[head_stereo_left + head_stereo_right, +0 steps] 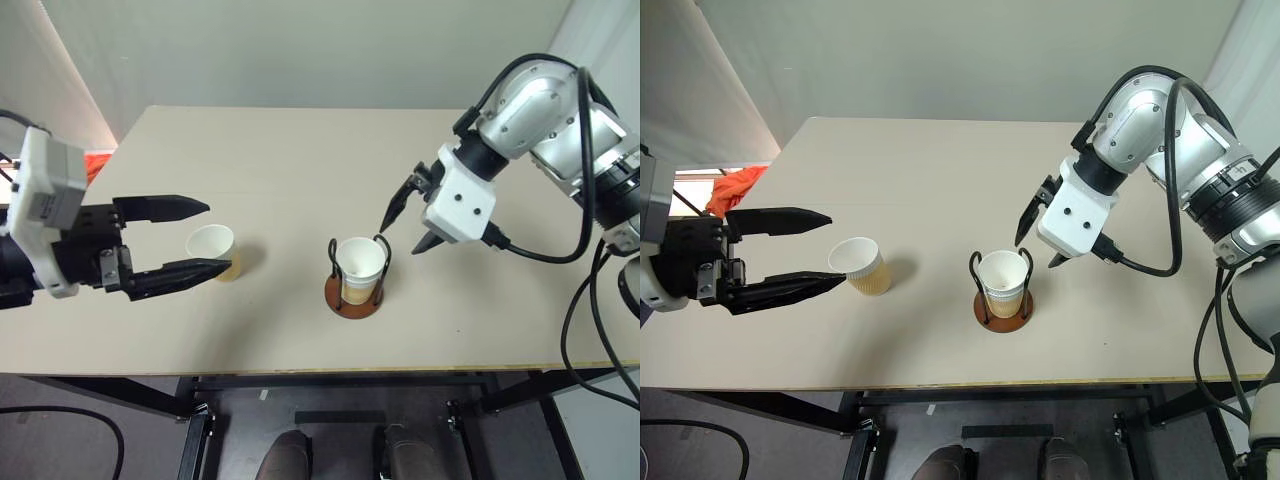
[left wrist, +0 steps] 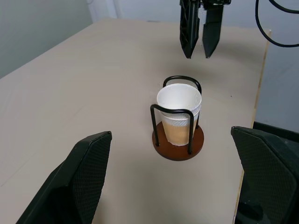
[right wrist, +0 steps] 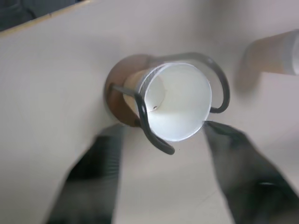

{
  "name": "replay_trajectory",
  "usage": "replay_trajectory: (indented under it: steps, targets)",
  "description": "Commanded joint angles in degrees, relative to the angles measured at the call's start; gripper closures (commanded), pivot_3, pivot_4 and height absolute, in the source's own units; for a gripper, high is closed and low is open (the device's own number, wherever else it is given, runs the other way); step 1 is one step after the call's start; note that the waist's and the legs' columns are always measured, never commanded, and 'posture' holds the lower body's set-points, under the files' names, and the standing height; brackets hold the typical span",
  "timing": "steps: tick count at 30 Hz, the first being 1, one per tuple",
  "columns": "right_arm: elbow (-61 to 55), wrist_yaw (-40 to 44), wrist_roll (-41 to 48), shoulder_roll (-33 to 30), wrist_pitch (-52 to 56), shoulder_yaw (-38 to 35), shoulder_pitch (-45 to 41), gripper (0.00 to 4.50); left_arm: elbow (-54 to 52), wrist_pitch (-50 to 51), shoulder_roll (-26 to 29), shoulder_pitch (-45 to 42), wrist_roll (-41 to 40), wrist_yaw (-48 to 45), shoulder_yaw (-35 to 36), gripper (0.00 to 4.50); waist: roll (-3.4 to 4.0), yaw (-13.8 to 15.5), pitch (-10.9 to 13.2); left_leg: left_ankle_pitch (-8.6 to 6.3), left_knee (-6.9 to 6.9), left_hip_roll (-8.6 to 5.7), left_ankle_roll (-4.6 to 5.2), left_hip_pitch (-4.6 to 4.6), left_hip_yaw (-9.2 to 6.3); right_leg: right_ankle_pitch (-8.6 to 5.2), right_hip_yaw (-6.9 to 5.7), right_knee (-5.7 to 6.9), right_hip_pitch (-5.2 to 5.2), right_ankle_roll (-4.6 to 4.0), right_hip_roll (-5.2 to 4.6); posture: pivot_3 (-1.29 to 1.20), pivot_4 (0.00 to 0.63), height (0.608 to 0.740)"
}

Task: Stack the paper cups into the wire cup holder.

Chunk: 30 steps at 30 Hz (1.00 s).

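The wire cup holder (image 1: 338, 300) stands near the table's front, middle, with a paper cup (image 1: 358, 262) upright inside its dark loops. My right gripper (image 1: 402, 238) hangs just above and to the right of that cup, pointing down, open and holding nothing. From the right wrist view I look straight into the cup (image 3: 180, 100) between my blurred fingers (image 3: 243, 172). Another paper cup (image 1: 862, 266) stands on the table to the left. My left gripper (image 1: 837, 248) hovers by it, open and empty, level and aimed towards the holder (image 2: 161, 142).
An orange-red cloth (image 1: 735, 188) lies off the table's left edge. Black cables (image 1: 540, 252) trail from my right arm over the table's right side. The tan table (image 1: 300, 160) has bare room at the back, and its front edge runs close below the holder.
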Motion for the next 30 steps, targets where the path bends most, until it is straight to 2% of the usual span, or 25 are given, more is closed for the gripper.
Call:
replay_trajectory:
  steps: [1, 4, 6, 9, 12, 17, 24, 30]
  targets:
    - [0.03, 0.19, 5.31, 1.26, 6.62, -6.19, -0.63, 0.19, 0.70, -1.34, 1.60, 1.13, 3.37, -0.68, 1.50, 0.00, 0.00, -0.04, 0.00, 0.00, 0.00, 0.00, 0.00, 0.00, 0.00, 0.00, 0.00, 0.00, 0.00, 0.00, 0.00, 0.00, 0.150, 0.740]
    - [5.04, -1.37, 9.78, 7.68, 19.50, -17.25, 1.45, 0.19, 3.85, -5.53, 4.89, 4.93, 12.93, -2.59, -0.38, 0.00, -0.10, -0.55, 0.02, 0.02, 0.00, 0.01, -0.02, 0.04, 0.02, 0.00, 0.02, 0.02, -0.03, 0.00, 0.01, 0.00, 0.150, 0.740]
    - [5.66, -7.41, 10.13, 12.35, 26.06, -23.61, 4.23, 0.19, 7.22, -10.36, 7.04, 6.77, 20.33, -2.29, -3.24, 0.00, -0.14, -0.56, 0.00, 0.08, -0.02, 0.03, -0.08, 0.09, 0.00, 0.00, 0.03, 0.02, -0.02, 0.00, 0.03, 0.00, 0.150, 0.740]
    - [-1.51, -18.03, 8.06, 16.99, 34.96, -29.11, 11.24, 0.19, 10.59, -15.79, 8.99, 8.38, 26.66, -4.23, -6.57, 0.00, -0.27, -0.56, -0.08, 0.11, -0.12, 0.04, -0.09, 0.29, -0.06, -0.07, 0.02, 0.03, 0.11, -0.12, 0.02, 0.00, 0.150, 0.740]
    - [-11.39, -24.18, 11.07, 19.48, 48.26, -33.53, 17.01, 0.19, 14.46, -21.41, 10.19, 6.18, 31.32, -5.12, -10.96, 0.00, -0.39, -0.18, -0.04, 0.09, -0.04, 0.02, -0.07, 0.15, -0.07, -0.09, 0.02, 0.05, 0.03, -0.17, 0.01, 0.00, 0.150, 0.740]
    - [-21.27, -28.19, 9.63, 20.53, 57.64, -36.79, 23.66, 0.19, 20.54, -27.67, 9.69, -4.83, 35.18, -6.60, -21.60, 0.00, -0.48, 0.81, -0.09, 0.04, 0.13, -0.05, -0.11, -0.40, -0.16, -0.08, -0.05, 0.05, -0.29, -0.19, 0.00, 0.00, 0.150, 0.740]
    - [-27.94, -30.01, 7.56, 21.59, 63.34, -39.36, 28.73, 0.19, 25.90, -32.38, 4.89, -15.47, 37.80, -14.66, -33.10, 0.00, -0.49, 0.80, -0.09, 0.00, 0.14, -0.12, -0.49, -0.40, -0.23, -0.08, -0.04, -0.06, -0.25, -0.19, 0.01, 0.00, 0.150, 0.740]
    - [-31.45, -32.00, 6.61, 22.51, 66.52, -41.47, 30.43, 0.19, 34.82, -37.85, 0.75, -23.80, 44.93, -18.86, -41.21, 0.00, -0.50, 0.53, -0.09, 0.04, 0.13, -0.09, -0.51, -0.38, -0.27, -0.04, -0.05, -0.05, -0.28, -0.11, 0.04, 0.00, 0.150, 0.740]
